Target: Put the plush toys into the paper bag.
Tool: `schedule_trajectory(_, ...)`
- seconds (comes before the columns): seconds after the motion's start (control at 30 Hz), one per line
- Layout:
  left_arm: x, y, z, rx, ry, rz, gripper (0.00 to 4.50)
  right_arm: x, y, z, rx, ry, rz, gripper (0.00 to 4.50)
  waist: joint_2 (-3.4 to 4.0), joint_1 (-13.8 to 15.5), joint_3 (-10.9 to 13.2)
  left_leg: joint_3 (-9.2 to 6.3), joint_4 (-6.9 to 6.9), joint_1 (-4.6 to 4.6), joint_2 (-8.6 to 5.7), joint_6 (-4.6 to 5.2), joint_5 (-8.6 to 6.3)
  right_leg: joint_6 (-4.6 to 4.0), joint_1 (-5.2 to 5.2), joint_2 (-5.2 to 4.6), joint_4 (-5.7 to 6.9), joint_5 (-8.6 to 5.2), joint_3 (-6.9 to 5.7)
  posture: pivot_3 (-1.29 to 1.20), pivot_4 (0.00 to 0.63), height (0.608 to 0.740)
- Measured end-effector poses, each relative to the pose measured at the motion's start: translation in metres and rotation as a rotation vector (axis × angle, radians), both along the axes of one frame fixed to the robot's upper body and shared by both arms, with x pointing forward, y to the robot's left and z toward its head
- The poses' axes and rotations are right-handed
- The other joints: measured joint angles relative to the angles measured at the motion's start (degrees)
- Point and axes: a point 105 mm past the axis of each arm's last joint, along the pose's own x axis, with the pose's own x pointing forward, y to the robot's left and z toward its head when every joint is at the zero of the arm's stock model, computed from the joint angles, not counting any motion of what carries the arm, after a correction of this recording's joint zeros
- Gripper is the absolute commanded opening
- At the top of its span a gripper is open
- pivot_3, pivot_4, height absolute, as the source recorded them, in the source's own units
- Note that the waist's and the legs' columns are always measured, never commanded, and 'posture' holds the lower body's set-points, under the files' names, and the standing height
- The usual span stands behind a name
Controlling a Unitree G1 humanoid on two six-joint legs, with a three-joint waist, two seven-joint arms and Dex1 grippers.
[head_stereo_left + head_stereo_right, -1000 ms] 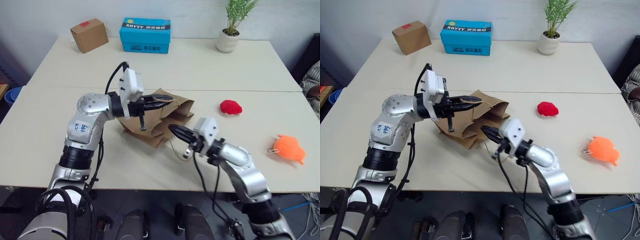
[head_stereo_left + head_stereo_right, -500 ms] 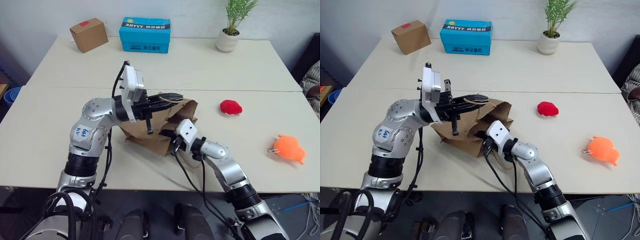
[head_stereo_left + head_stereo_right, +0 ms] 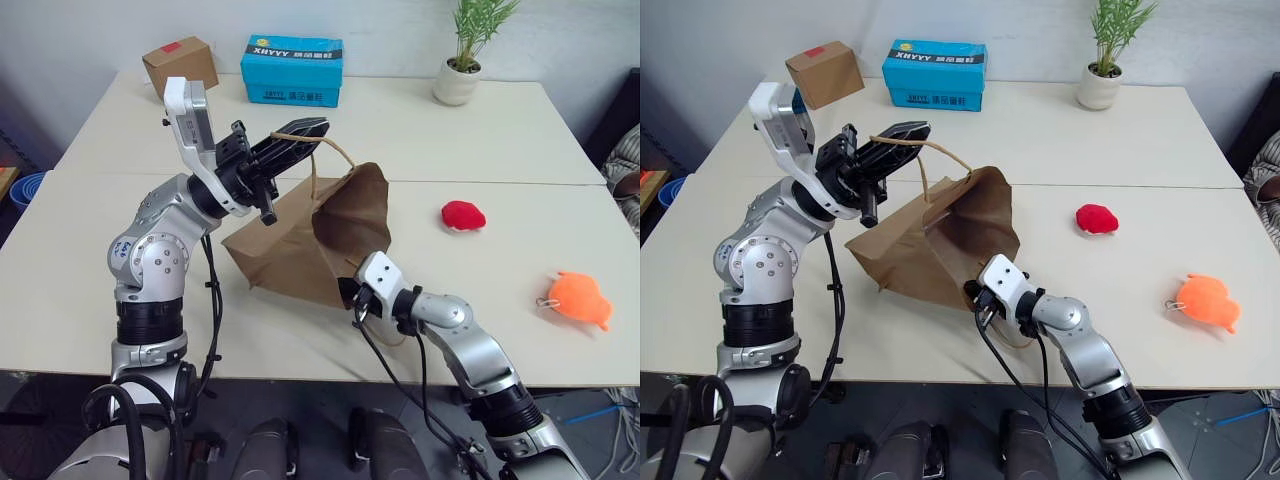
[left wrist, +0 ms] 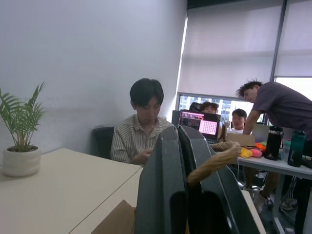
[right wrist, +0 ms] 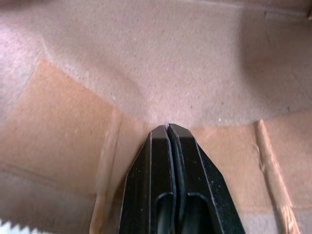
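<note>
Two toys are lying out on the table, well apart from the bag: the red toy at about three o'clock of it, the orange toy farther off toward four o'clock. Neither is going anywhere yet, because both arms are busy with the bag.

Left gripper is pinching the handle between pressed-together fingers and holding it high, so the bag is hanging tilted from that loop with its mouth gaping toward three o'clock. Right gripper, fingers pressed together with nothing between them, is poking into the mouth at the bag's low corner, tips touching the paper inside.

Risks, as I judge them: the thin twisted handle is taking the whole pull and could tear off or slip out of the pinch, dropping the bag flat. The right tips, pushing against the inner wall, could puncture or crease the paper, or shove the bag along the table. With both arms occupied, freeing either one to fetch a toy is likely letting the mouth sag shut.
</note>
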Motion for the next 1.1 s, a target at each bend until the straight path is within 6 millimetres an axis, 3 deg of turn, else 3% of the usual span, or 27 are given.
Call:
schedule_trajectory(0.13, -0.009, -0.013, -0.013, 0.039, -0.003, -0.016, 0.0, -0.012, 0.008, 0.002, 0.11, 0.03, 0.04, 0.56, 0.0, 0.02, 0.0, 0.01, -0.04, -0.01, 0.0, -0.01, -0.01, 0.0, -0.01, 0.01, -0.05, 0.0, 0.02, 0.0, 0.15, 0.74)
schedule_trajectory(0.23, -0.008, -0.023, -0.032, 0.063, 0.042, -0.008, 0.0, -0.02, 0.009, 0.019, 0.187, 0.001, 0.071, 1.59, 0.0, 0.18, 0.0, 0.0, -0.02, -0.01, -0.02, 0.0, 0.0, 0.0, 0.0, 0.0, -0.04, 0.0, 0.02, 0.0, 0.15, 0.74)
schedule_trajectory(0.33, -0.003, -0.023, -0.046, 0.093, 0.045, 0.042, 0.0, -0.031, -0.018, 0.043, 0.242, -0.079, 0.066, 2.6, 0.0, 0.53, 0.0, -0.02, -0.03, -0.03, -0.06, 0.03, -0.02, 0.01, 0.01, 0.0, -0.08, 0.01, 0.01, 0.0, 0.15, 0.74)
schedule_trajectory(0.4, -0.001, -0.022, -0.049, 0.101, 0.044, 0.061, 0.0, -0.04, -0.046, 0.058, 0.246, -0.125, 0.02, 3.34, -0.03, 0.76, -0.01, -0.01, -0.02, -0.03, -0.04, 0.06, -0.05, 0.03, 0.03, -0.01, -0.12, 0.01, 0.01, 0.0, 0.15, 0.74)
schedule_trajectory(0.5, -0.002, -0.025, -0.05, 0.117, 0.015, 0.067, 0.0, -0.061, -0.081, 0.06, 0.256, -0.106, -0.053, 4.33, -0.02, 1.49, -0.01, -0.04, -0.11, -0.04, -0.01, 0.05, -0.06, 0.02, 0.04, -0.01, -0.24, 0.01, 0.0, 0.0, 0.15, 0.74)
schedule_trajectory(0.57, -0.001, -0.024, -0.051, 0.125, 0.009, 0.077, 0.0, -0.07, -0.104, 0.061, 0.269, -0.107, -0.127, 4.46, -0.03, 1.58, -0.01, -0.03, -0.09, -0.04, -0.01, 0.06, -0.06, 0.03, 0.06, 0.01, -0.25, 0.02, 0.0, 0.0, 0.15, 0.74)
schedule_trajectory(0.7, -0.002, -0.026, -0.055, 0.16, -0.004, 0.061, 0.0, -0.097, -0.168, 0.066, 0.258, -0.138, -0.388, 4.46, -0.02, 1.74, -0.01, -0.04, -0.1, 0.01, -0.02, 0.14, -0.1, 0.05, 0.16, 0.0, -0.38, 0.03, 0.01, 0.0, 0.15, 0.74)
schedule_trajectory(0.83, 0.0, -0.023, -0.058, 0.185, -0.007, 0.061, 0.0, -0.146, -0.228, 0.033, 0.207, -0.055, -0.679, 4.46, -0.01, 1.83, -0.02, -0.04, -0.19, 0.04, -0.01, 0.14, -0.14, 0.05, 0.18, 0.03, -0.55, 0.03, 0.02, 0.0, 0.15, 0.74)
schedule_trajectory(0.97, 0.001, -0.024, -0.055, 0.191, -0.024, 0.061, 0.0, -0.176, -0.251, 0.012, 0.171, -0.02, -0.857, 4.46, 0.02, 1.14, -0.03, 0.16, -0.2, 0.24, 0.02, 0.14, -0.27, 0.09, 0.18, -0.03, -0.5, 0.05, 0.2, 0.0, 0.15, 0.74)
schedule_trajectory(1.1, 0.001, -0.025, -0.051, 0.193, -0.038, 0.058, 0.0, -0.17, -0.258, 0.016, 0.119, -0.051, -0.913, 4.46, 0.1, 0.56, -0.08, 0.17, -0.19, 0.31, 0.03, 0.08, -0.28, 0.07, 0.16, -0.04, -0.43, 0.04, 0.37, 0.0, 0.15, 0.74)
